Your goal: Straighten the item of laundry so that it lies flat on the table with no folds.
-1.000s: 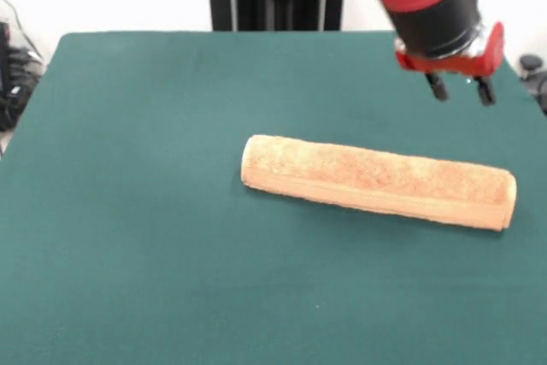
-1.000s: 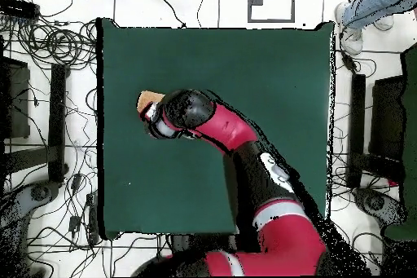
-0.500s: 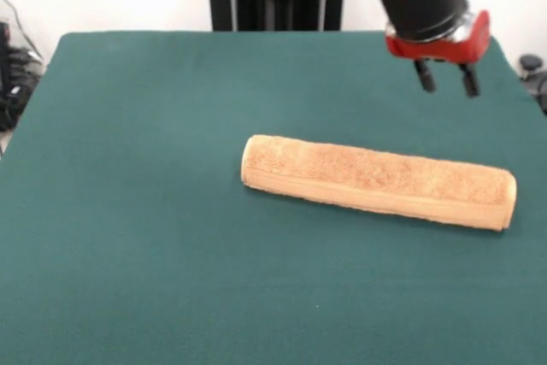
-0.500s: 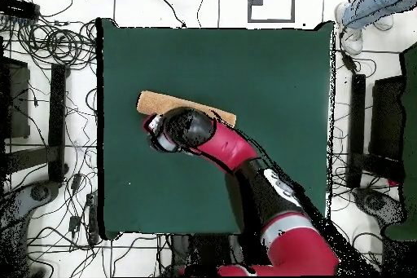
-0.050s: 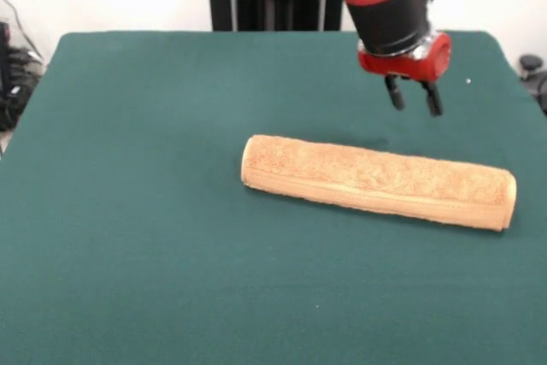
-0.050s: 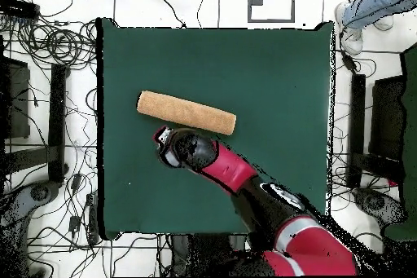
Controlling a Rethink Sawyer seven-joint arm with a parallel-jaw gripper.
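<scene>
Lying rolled into 1 long tube, towel (image 5: 379, 181) on table (image 5: 137, 126) remains fully unflattened; gripper (image 5: 413, 100) hovers just behind it, empty, widely parted.

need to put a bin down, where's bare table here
Bare felt lies on every side of the rolled orange-tan terry towel on the dark green felt table: widest between towel and the near edge, and toward the left edge. Crowded only behind the towel, where the red-and-black arm's pincer hangs above it.

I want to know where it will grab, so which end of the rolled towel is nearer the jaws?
The blunt end at the front view's right; the gripper hangs behind that half of the towel, away from the round end.
</scene>
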